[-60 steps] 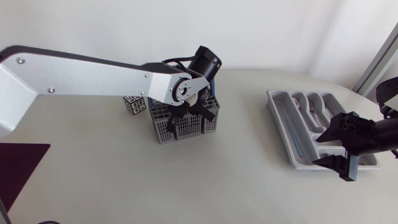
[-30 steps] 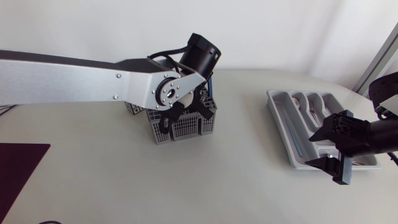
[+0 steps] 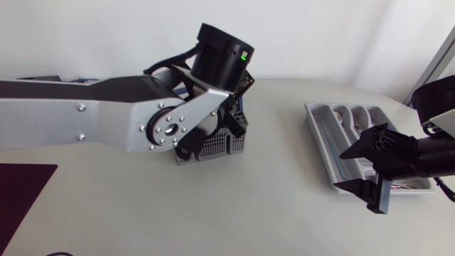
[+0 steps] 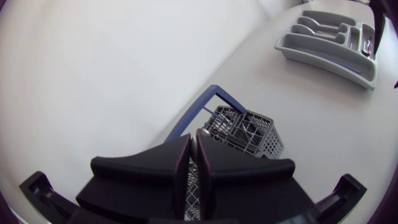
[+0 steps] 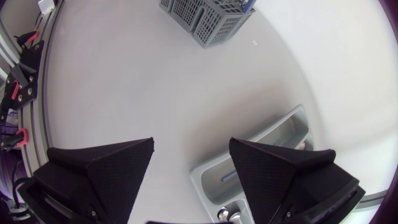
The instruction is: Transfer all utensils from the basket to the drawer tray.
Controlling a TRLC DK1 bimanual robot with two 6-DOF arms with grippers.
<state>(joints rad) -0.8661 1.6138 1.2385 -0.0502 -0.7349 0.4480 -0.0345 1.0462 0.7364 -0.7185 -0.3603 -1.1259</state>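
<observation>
The grey mesh basket (image 3: pixel 226 146) with a blue handle (image 4: pixel 208 104) stands mid-table, largely covered by my left arm in the head view. My left gripper (image 4: pixel 193 163) hovers above the basket (image 4: pixel 250 133), shut on a thin silvery utensil handle (image 4: pixel 193 144); the rest of that utensil is hidden. The grey drawer tray (image 3: pixel 321 136) lies at the right and holds spoons and a fork (image 3: pixel 360 125). My right gripper (image 3: pixel 362 172) stands open over the tray's near end, nothing between its fingers. The right wrist view shows the tray (image 5: pixel 273 134) under that gripper (image 5: pixel 191 155) and the basket (image 5: pixel 208 18) far ahead.
A dark purple mat (image 3: pixel 21 190) lies at the table's front left. A thin blue item (image 3: pixel 338 161) rests in the tray's long compartment. Bare tabletop stretches between basket and tray.
My left gripper has shut and the left arm has risen from the basket toward the head camera. My right gripper has drifted a little leftward over the tray's near end.
</observation>
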